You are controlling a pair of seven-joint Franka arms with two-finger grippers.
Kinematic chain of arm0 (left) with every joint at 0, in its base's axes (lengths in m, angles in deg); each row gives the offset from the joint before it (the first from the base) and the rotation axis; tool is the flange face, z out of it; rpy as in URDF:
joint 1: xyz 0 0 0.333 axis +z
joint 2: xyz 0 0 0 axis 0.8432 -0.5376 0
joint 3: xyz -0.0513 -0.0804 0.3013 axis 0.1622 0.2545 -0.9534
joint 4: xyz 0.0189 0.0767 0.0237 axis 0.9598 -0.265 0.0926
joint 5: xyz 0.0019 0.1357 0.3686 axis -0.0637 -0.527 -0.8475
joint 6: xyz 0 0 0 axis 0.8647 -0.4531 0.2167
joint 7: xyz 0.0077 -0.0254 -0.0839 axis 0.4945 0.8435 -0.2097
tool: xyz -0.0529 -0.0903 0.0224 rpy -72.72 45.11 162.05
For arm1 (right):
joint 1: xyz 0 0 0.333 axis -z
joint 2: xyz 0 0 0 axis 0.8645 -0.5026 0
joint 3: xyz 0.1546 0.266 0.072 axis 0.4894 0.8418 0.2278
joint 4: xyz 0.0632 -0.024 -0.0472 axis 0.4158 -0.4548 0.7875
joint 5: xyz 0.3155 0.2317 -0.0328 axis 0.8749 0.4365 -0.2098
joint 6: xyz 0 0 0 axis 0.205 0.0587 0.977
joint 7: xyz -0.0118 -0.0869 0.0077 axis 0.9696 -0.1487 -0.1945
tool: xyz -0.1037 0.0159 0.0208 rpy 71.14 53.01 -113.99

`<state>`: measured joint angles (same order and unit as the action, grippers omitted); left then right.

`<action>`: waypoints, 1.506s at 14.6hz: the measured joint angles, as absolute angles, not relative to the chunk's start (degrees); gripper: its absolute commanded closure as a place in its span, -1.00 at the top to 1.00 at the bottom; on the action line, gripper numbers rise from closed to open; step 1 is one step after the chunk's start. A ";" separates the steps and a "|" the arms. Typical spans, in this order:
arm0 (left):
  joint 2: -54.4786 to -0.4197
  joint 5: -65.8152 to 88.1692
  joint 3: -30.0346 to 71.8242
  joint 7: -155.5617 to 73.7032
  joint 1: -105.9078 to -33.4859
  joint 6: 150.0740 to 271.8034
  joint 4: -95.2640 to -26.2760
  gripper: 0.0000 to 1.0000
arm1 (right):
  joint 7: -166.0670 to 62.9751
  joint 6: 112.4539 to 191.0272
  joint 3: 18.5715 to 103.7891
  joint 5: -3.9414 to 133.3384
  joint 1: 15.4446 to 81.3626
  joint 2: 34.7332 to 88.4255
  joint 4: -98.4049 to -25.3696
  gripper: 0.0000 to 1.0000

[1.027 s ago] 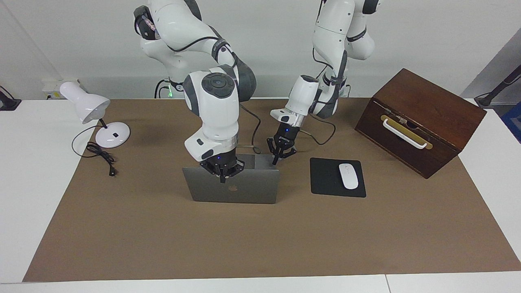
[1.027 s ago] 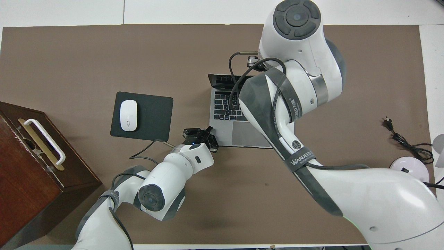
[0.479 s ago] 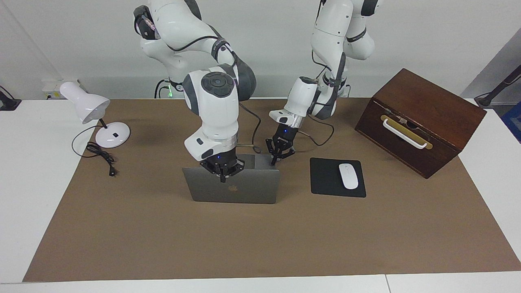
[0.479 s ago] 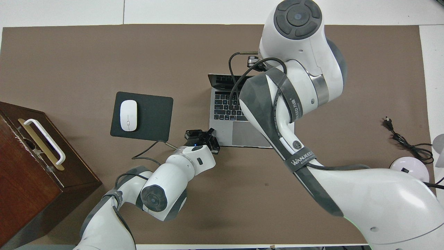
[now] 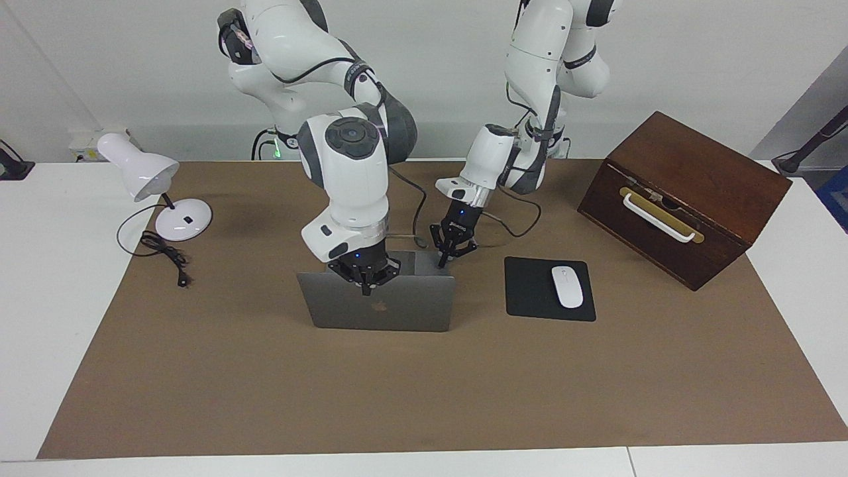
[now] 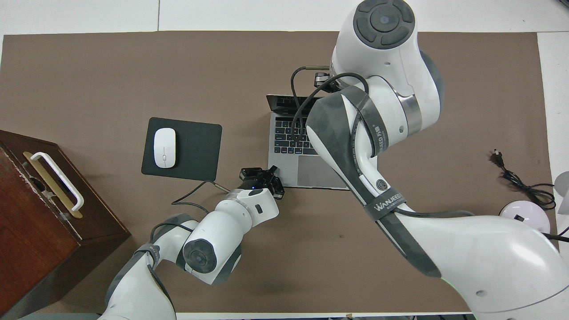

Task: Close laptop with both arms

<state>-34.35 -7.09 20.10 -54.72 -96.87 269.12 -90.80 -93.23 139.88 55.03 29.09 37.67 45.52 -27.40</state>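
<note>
The grey laptop (image 5: 404,311) stands open on the brown mat, its lid upright with the logo side turned away from the robots. Its keyboard (image 6: 283,143) shows in the overhead view. My right gripper (image 5: 364,290) is shut, its tips resting at the middle of the lid's top edge, just above the logo. In the overhead view the right arm hides that gripper. My left gripper (image 5: 442,264) (image 6: 271,170) is shut and points down at the corner of the laptop's base nearest the robots, toward the left arm's end. Whether it touches the base I cannot tell.
A black mouse pad (image 5: 530,291) with a white mouse (image 5: 567,286) lies beside the laptop toward the left arm's end. A brown wooden box (image 5: 682,192) stands further that way. A white desk lamp (image 5: 149,175) and its cord (image 5: 165,255) are at the right arm's end.
The left gripper has crept a little closer to the laptop's base corner. The right gripper stays at the lid's top edge, and the lid's tilt looks about the same.
</note>
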 measured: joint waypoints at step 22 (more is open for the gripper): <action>-34.47 -7.17 20.11 -60.23 -96.99 272.36 -92.39 -1.00 | -90.52 143.79 55.07 39.71 39.21 48.41 -41.30 -1.00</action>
<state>-34.47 -7.17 20.11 -60.23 -96.99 272.36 -92.39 -90.52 143.79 55.07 39.71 39.21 48.41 -41.30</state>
